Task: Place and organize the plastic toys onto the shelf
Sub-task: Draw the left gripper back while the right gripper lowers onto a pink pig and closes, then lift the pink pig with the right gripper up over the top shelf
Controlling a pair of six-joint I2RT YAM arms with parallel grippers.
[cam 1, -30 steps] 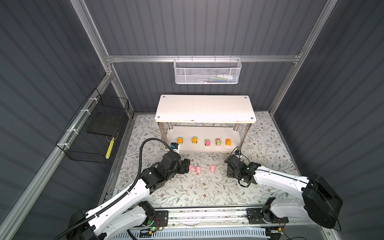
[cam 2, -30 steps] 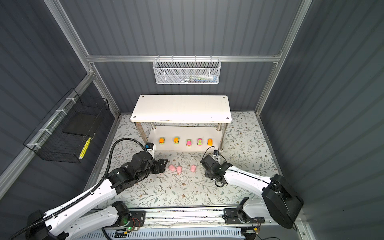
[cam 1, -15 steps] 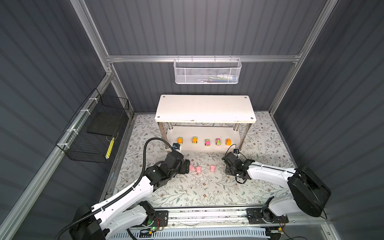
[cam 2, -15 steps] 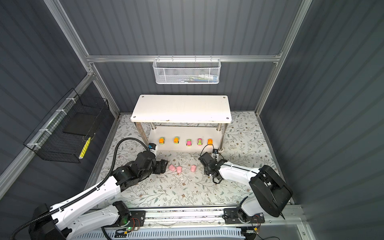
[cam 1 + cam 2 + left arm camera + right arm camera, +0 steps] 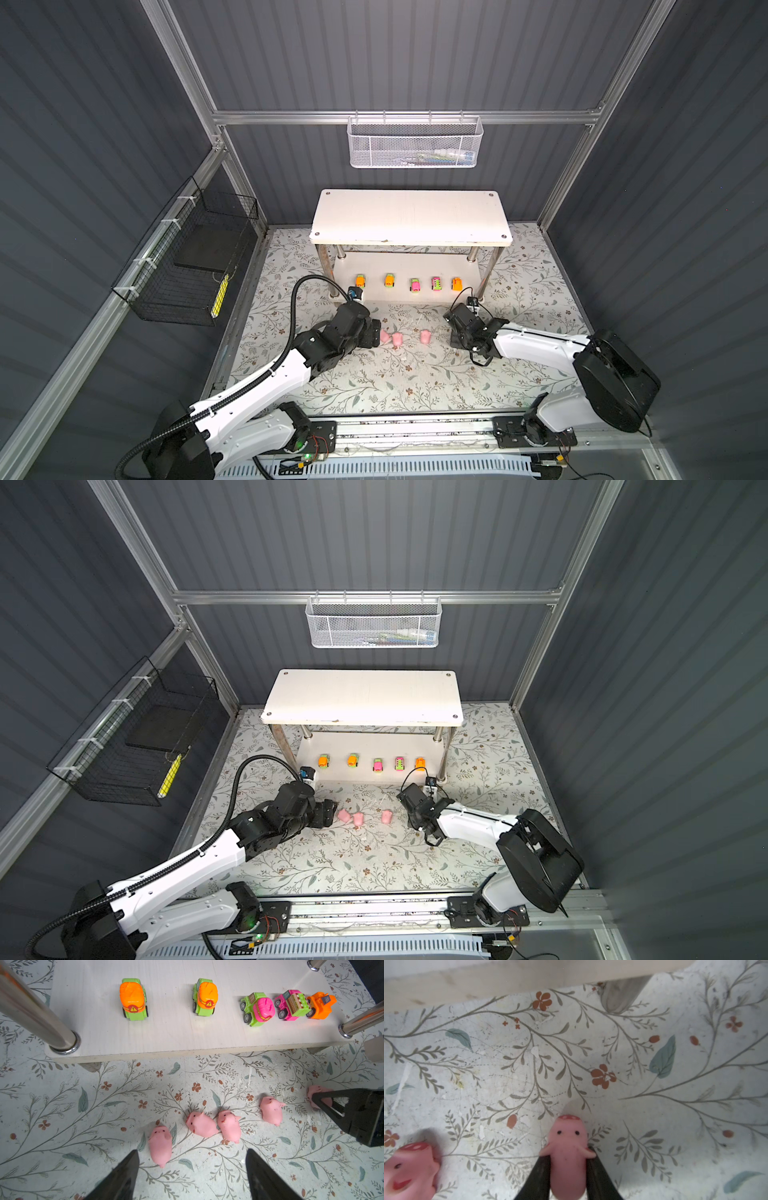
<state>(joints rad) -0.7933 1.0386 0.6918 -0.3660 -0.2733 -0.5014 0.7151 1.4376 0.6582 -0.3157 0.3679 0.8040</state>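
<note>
This is a robot test cell, as in a lab. Grey ribbed panels [image 5: 415, 54] close the left, far and right sides, held in an aluminium frame [image 5: 291, 117]. A left arm [image 5: 257, 390] and a right arm [image 5: 536, 347] stand on a metal rail [image 5: 415, 426] at the near edge, beside open circuit boards [image 5: 318, 440]. A flowered mat [image 5: 395, 386] covers the floor.

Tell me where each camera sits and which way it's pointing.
Top views: high over the robot's base, both look down and back at the shelf and mat; left arm and right arm show.
Left wrist: low over the mat, facing the shelf's lower board, cars and pigs; open left hand shows.
Right wrist: near the mat, facing the shelf edge; right hand shut on a pig.
Shared: both wrist views show that gripped pig.
</note>
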